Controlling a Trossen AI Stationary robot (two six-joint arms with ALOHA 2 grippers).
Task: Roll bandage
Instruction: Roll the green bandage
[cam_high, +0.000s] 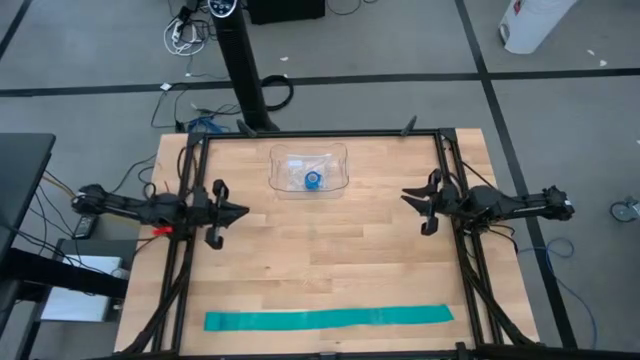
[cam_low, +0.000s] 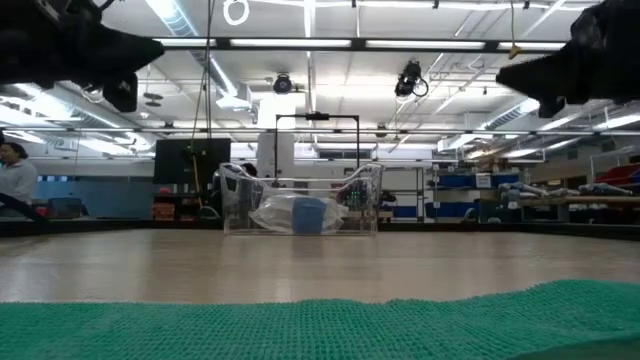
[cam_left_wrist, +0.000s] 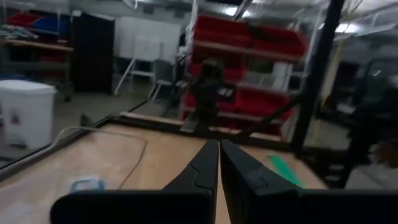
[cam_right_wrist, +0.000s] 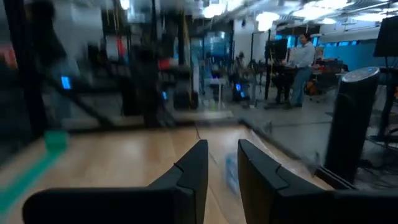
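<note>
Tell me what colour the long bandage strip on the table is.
Teal green. The bandage lies flat as a long strip, clearest in the high view.

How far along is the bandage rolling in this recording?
Nothing looks done yet. The bandage lies as a long flat strip along the table's near edge, with no rolled end showing. Nothing is in hand: the left claw and right claw hover at the table's sides, far from the strip and holding nothing. The left claw's fingers are shut, the right's slightly apart. All the rolling is left.

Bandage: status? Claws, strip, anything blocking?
Left claw shut, right claw slightly open, both raised, empty. Bandage flat, unrolled, near edge. Clear tray far side, not blocking.
</note>
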